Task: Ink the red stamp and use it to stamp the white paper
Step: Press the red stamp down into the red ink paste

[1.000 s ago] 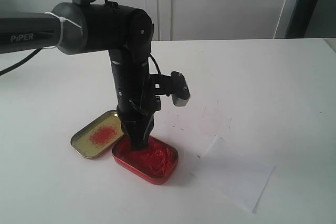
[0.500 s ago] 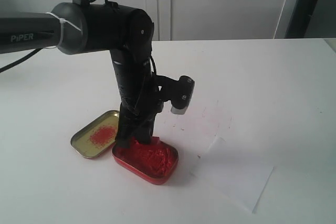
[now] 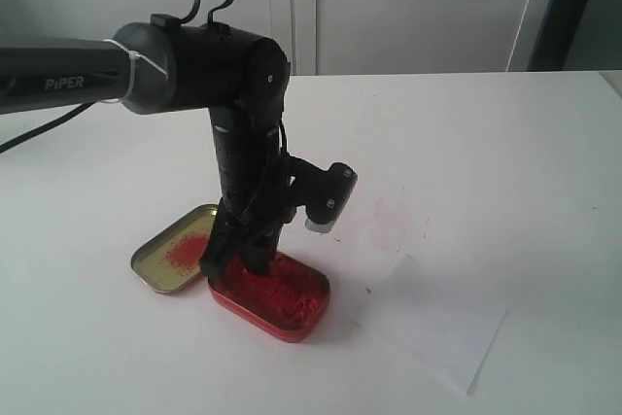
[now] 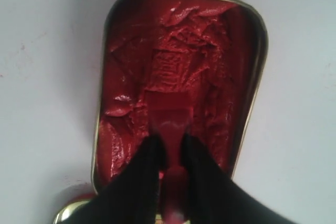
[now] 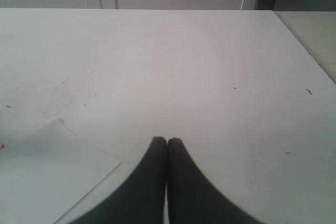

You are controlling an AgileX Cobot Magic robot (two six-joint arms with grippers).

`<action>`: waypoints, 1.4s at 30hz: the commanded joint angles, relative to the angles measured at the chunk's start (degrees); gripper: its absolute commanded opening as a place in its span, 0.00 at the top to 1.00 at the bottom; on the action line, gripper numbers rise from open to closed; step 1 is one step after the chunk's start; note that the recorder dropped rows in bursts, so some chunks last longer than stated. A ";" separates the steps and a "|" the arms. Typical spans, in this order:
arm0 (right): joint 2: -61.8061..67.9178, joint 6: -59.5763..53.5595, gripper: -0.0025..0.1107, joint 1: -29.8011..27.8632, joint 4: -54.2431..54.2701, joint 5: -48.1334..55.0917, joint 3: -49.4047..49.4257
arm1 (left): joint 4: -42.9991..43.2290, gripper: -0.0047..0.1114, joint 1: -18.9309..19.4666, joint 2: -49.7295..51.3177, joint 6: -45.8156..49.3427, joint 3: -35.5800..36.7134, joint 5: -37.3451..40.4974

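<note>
My left gripper (image 4: 170, 141) (image 3: 245, 261) points down into the open red tin of ink paste (image 4: 131, 77) (image 3: 277, 296). It is shut on the red stamp (image 4: 170, 116), gripping the knobbed handle between its black fingers, with the square base down on the rumpled paste. In the exterior view the fingers hide the stamp. The white paper (image 3: 434, 329) (image 5: 47, 174) lies flat to the right of the tin, apart from it. My right gripper (image 5: 167, 140) is shut on nothing, hovering over bare table beside the paper; the exterior view does not show it.
The gold tin lid (image 3: 173, 256) with a red smear lies against the tin's left side. Faint pink smudges (image 3: 384, 216) mark the white tabletop (image 3: 486, 143) behind the paper. The table's right edge (image 5: 307, 45) is near the right arm.
The left wrist has turned and tilted over the tin. Its camera housing swung right and then lower, and the fingers shifted slightly left with the stamp in the paste.
</note>
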 commanded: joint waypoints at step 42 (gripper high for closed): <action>-0.20 0.02 0.98 0.03 -0.33 -0.81 0.26 | 0.00 0.96 -0.28 0.91 -0.06 0.14 -1.49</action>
